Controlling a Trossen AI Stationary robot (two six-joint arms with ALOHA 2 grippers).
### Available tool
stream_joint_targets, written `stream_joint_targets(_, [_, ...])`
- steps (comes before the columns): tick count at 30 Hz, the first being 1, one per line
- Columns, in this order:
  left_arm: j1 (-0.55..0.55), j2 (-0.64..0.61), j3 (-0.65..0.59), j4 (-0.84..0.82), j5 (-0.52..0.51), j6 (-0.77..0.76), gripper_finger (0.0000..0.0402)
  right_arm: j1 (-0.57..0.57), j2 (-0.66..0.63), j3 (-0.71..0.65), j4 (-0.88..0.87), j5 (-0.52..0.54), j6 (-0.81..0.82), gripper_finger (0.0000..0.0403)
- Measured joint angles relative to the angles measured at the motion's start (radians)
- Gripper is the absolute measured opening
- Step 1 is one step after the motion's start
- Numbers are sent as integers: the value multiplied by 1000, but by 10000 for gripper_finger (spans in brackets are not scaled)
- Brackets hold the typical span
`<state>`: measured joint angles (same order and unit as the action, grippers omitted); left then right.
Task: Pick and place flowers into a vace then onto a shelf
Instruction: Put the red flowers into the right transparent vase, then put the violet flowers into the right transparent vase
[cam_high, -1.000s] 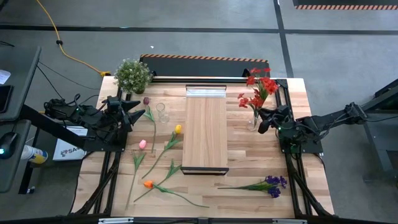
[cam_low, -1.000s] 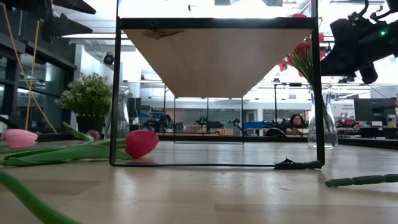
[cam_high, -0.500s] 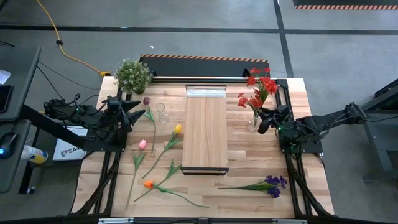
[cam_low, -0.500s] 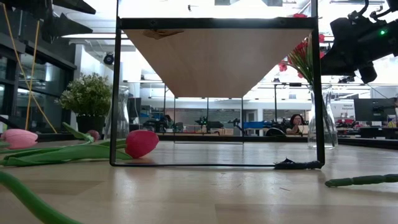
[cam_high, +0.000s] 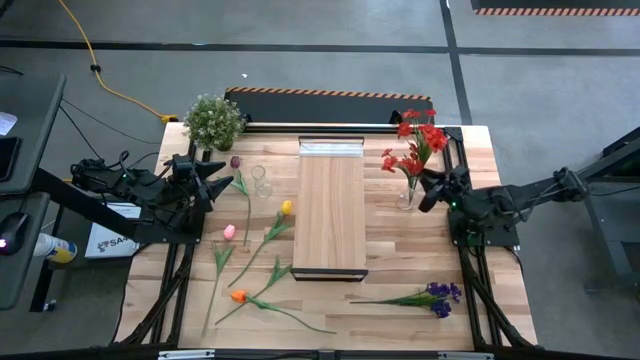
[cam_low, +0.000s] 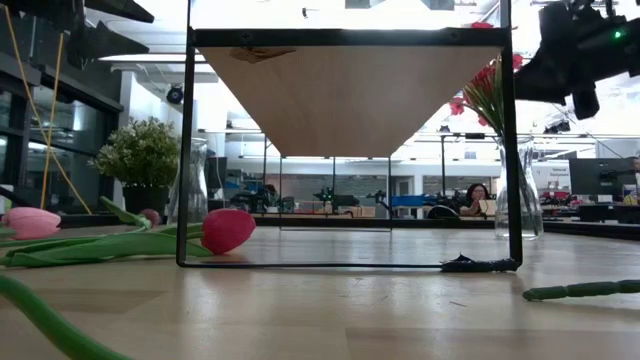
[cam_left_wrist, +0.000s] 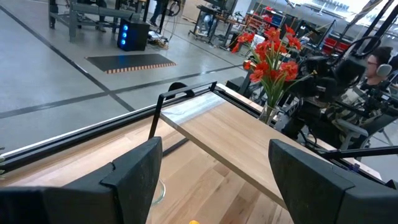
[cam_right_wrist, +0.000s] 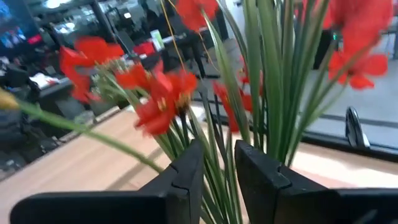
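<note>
Left gripper (cam_high: 222, 172) sits frame-left, fingers spread wide. Right gripper (cam_high: 424, 192) sits frame-right, fingers nearly together, a narrow gap between them.

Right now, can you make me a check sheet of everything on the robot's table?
Surface: plank table, shelf in the middle.
Job's things: red flowers in a vase; five loose flowers lying flat; empty vase.
Clutter: potted plant.
Grippers: left gripper open, waiting at the table's left edge; right gripper nearly closed beside the red flowers' stems.
Cables: yellow cable on the floor.
Surroundings: a person sitting far behind.
</note>
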<state>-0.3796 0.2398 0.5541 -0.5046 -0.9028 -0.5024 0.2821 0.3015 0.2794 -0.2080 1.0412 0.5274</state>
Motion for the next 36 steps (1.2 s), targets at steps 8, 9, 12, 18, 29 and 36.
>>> stream_joint_targets(8, [0,0,0,0,0,0,326,0,-29,0,221,-2,-219,83])
stream_joint_targets(9, [0,0,0,0,0,0,326,0,-29,0,265,-3,-258,83])
stream_joint_targets(12, [0,0,0,0,0,0,326,0,-29,0,391,-15,-372,83])
stream_joint_targets(18, [0,0,0,0,0,0,326,0,-29,0,571,-64,-539,83])
stream_joint_targets(29, [0,0,0,0,0,0,326,0,-29,0,789,-146,-699,83])
stream_joint_targets(36, [0,0,0,0,0,0,326,0,-29,0,915,-213,-803,83])
